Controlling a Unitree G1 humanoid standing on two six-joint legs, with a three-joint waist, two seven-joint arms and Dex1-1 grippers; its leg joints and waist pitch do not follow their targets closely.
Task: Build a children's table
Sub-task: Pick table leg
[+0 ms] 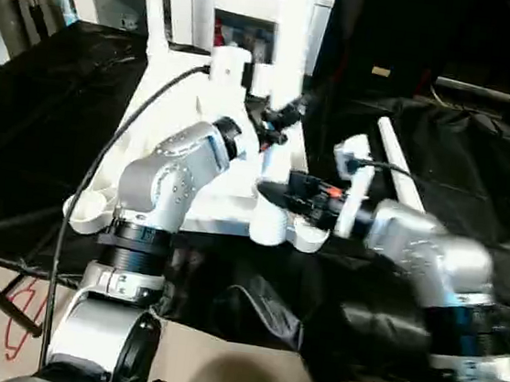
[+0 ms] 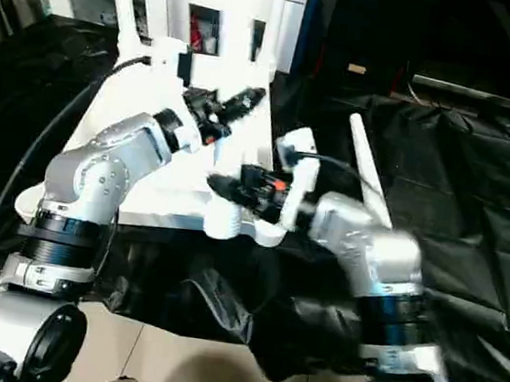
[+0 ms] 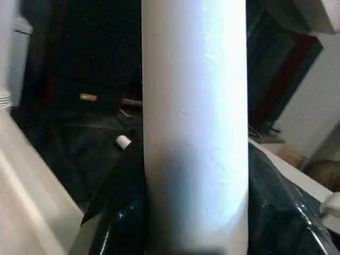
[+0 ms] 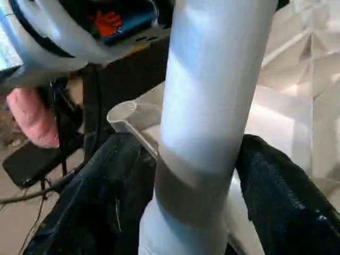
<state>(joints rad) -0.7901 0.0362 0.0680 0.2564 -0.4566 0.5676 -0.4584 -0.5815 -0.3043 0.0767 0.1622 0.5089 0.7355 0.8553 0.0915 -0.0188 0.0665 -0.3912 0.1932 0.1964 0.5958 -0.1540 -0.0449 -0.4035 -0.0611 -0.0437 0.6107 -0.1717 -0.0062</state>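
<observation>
The children's table top lies upside down on black cloth. A white tube leg is held upright beside its near right corner socket. My left gripper is shut on this leg partway up, and in the left wrist view the tube sits tight between the black fingers. My right gripper is at the same leg lower down. The right wrist view has the tube, with a grey band low on it, running up in front of the camera. Another leg stands in the far left corner.
A loose white leg lies on the black cloth to the right of the table top. A white cabinet with glass doors stands right behind. A black cable arcs over the top's left side. Bare floor lies at the front.
</observation>
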